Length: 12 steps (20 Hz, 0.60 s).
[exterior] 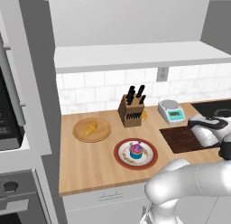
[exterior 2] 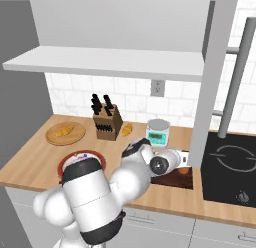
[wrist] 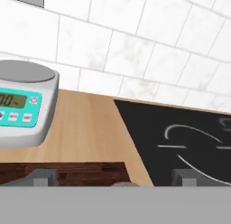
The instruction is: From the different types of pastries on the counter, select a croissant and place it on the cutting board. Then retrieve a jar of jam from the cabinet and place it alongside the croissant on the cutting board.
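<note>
Small orange bit [exterior 2: 184,170], unclear what, lies on dark cutting board [exterior: 180,138] right of scale [wrist: 22,108]. Tool [wrist: 115,177] low over it, jaws wide, holding nothing. Lift straight up, don't nudge it.

Kitchen scale [wrist: 22,105] display shows digits, likely "00"; button labels too small to read.

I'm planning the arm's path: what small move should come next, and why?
Probably lift the gripper straight up: its jaws stand open low over the cutting board, with a small orange-brown thing on the board beside it, which sideways motion might knock.
</note>
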### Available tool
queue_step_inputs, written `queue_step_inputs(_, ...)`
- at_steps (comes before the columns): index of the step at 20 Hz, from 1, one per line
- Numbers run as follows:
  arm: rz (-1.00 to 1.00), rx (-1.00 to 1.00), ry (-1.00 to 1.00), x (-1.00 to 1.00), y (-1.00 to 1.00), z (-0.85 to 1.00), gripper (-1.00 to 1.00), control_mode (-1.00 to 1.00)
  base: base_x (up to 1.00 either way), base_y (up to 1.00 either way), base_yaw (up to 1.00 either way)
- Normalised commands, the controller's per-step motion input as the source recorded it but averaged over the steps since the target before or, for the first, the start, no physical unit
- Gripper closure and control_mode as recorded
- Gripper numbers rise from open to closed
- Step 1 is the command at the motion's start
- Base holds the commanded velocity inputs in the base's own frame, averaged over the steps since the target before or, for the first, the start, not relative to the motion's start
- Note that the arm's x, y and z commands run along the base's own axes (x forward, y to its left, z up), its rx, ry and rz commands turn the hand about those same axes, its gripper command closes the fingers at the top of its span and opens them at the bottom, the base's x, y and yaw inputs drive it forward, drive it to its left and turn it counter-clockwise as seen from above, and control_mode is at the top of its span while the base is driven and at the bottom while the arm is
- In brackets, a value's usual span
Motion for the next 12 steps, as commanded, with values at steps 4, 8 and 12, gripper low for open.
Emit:
queue_step_inputs(4, 0.01, 0.00, 0.00, 0.00, 0.00, 0.45, -1.00, -1.00, 0.00, 0.00, 0.00)
queue_step_inputs(8, -0.03, -0.02, 0.31, 0.05, 0.10, 0.58, -1.00, -1.00, 0.00, 0.00, 0.00)
queue_step_inputs(12, -0.03, -0.09, 0.37, 0.00, 0.37, 0.64, -1.00, -1.00, 0.00, 0.00, 0.00)
